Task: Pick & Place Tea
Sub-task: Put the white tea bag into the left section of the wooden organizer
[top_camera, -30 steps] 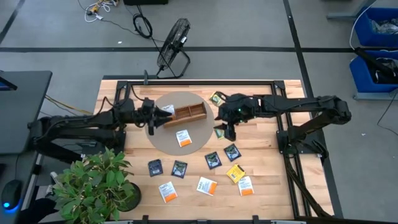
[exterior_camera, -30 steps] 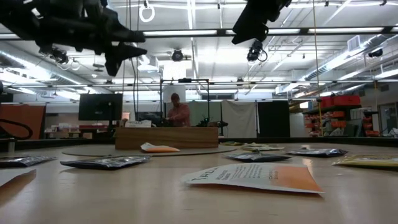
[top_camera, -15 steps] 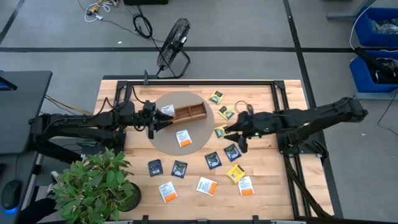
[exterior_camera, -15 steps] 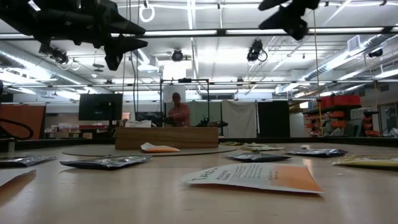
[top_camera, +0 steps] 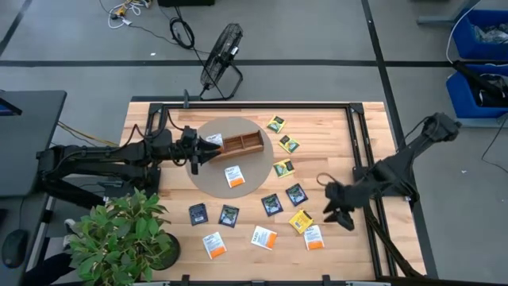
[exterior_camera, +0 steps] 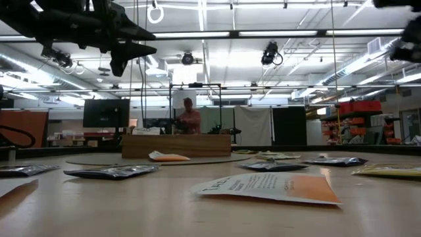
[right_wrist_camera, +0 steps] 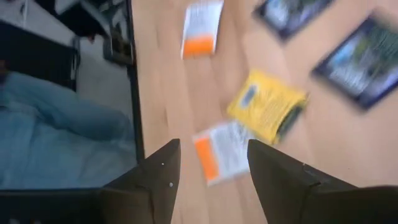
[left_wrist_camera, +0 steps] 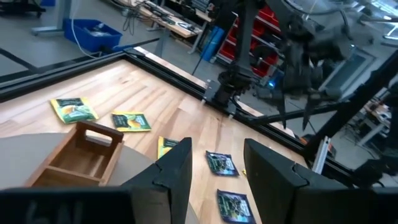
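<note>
Hovering half open and empty, the right pincer (top_camera: 340, 211) sits beside a white-orange tea packet (top_camera: 313, 237); the left pincer (top_camera: 203, 156), only part open, waits by the wooden tray (top_camera: 240, 144).

White-orange, dark and green-yellow tea packets (top_camera: 272, 204) lie flat, scattered across the table.

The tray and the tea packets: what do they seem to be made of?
The tray looks like plain brown wood with a matte finish: the left wrist view shows flat boards and dividers. The tea packets, such as a dark one and a white and orange one, look like thin printed paper or foil. They lie flat; the low view shows slight shine, so probably foil.
</note>
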{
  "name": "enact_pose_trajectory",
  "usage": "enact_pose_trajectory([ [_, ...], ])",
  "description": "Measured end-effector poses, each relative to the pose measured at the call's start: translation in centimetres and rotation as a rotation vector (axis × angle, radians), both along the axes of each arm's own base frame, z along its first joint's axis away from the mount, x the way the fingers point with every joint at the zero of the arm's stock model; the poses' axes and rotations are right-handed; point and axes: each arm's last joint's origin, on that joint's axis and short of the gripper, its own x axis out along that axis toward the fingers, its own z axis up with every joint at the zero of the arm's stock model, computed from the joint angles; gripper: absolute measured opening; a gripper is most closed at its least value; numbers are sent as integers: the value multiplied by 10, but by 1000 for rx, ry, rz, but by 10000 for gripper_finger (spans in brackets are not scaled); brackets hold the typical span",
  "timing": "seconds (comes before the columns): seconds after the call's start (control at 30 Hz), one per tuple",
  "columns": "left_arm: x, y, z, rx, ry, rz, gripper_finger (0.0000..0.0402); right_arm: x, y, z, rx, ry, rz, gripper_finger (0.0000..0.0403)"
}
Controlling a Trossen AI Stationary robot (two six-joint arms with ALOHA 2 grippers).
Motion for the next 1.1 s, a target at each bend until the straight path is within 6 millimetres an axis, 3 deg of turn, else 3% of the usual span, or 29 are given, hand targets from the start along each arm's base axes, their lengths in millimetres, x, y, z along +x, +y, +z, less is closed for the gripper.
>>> enact_pose_trajectory([
  [0.37, 0, 1, -2, -6, 22, 28, 149, -3, 37, -45, 124, 153, -45, 196],
  [0.53, -1, 1, -4, -8, 37, 35, 149, 7, 46, -65, 68, 206, -156, 196],
  [0.67, -1, 1, -5, -16, 52, 36, 149, 18, 58, -77, 65, 162, -136, 196],
  [1.1, -1, 1, -6, -44, 60, 36, 149, 20, 62, -116, -48, 334, -248, 196],
])
